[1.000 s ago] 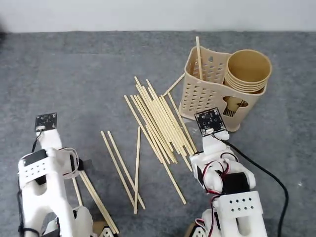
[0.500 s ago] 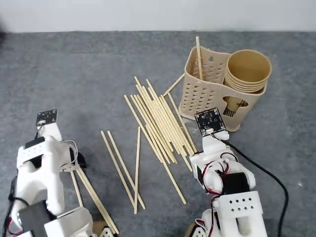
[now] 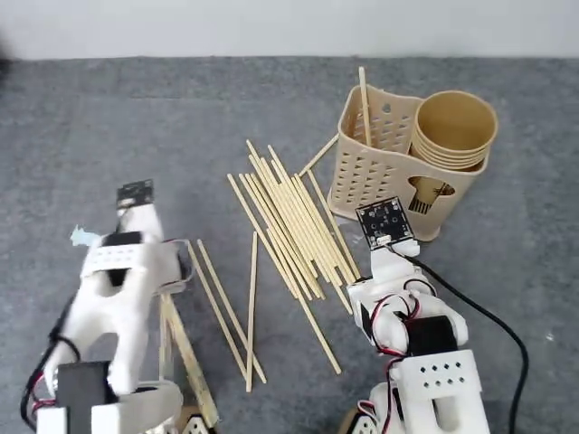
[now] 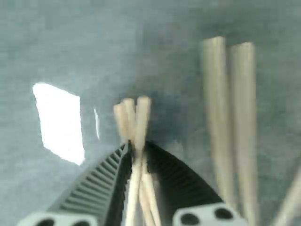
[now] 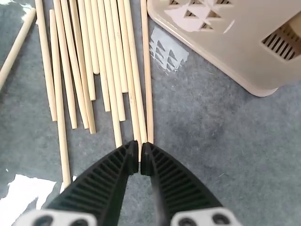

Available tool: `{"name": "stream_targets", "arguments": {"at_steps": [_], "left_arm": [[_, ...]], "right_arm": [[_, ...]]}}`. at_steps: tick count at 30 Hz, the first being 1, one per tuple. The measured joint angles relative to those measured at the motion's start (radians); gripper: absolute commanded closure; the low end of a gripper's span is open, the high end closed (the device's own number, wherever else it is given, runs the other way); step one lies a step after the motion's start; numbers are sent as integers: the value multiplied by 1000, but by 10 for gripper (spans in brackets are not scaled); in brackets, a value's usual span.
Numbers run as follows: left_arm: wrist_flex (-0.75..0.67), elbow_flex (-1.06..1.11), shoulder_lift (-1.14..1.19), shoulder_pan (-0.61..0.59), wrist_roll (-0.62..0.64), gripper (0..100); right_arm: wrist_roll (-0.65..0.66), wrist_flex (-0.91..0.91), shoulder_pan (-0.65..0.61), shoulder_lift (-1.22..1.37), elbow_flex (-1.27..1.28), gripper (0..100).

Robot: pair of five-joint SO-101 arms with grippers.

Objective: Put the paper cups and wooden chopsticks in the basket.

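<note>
From above, the left arm's (image 3: 118, 298) white body covers its own end effector, so the grip cannot be read here. A few covered chopsticks (image 3: 187, 357) run out from under it toward the near edge, with the lower ends of the thicker pair showing beside the arm's base. The right arm (image 3: 407, 312) hides its tip in the same way.

The basket (image 3: 375, 172) stands at the far right of the bench (image 3: 136, 117). The paper cups (image 3: 455, 127) are stacked in its right compartment, and one upright chopstick (image 3: 365, 99) leans in the left one. The loose chopsticks (image 3: 289, 221) lie fanned just left of the basket, between the arms. Three stray chopsticks (image 3: 222, 307) lie apart from that pile, near the left arm.

The left wrist view is blurred. The left end effector (image 4: 135, 149) is clamped on at least one chopstick, and thin ends show past the fingertips. The count in the grip is hard to make out. Two neighbouring chopsticks (image 4: 230, 122) lie on the bench to one side, apart from these, and a bright patch (image 4: 59, 122) lies on the other side.

In the right wrist view, the right end effector (image 5: 139, 153) has its jaws drawn together with nothing visible between them. Its tips sit just at the ends of the nearest loose chopsticks, and whether they touch cannot be told. The frame edge cuts off the basket's corner.
</note>
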Motion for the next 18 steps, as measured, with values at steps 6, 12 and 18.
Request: {"name": "stream_targets", "arguments": {"at_steps": [6, 12, 18], "left_arm": [[-49, -37, 40, 91, 129, 987], [-52, -127, 41, 117, 170, 988], [68, -316, 41, 120, 176, 988]], "right_arm": [[0, 0, 0, 0, 0, 966], [0, 0, -2, 0, 0, 966], [0, 0, 0, 0, 0, 966]]}}
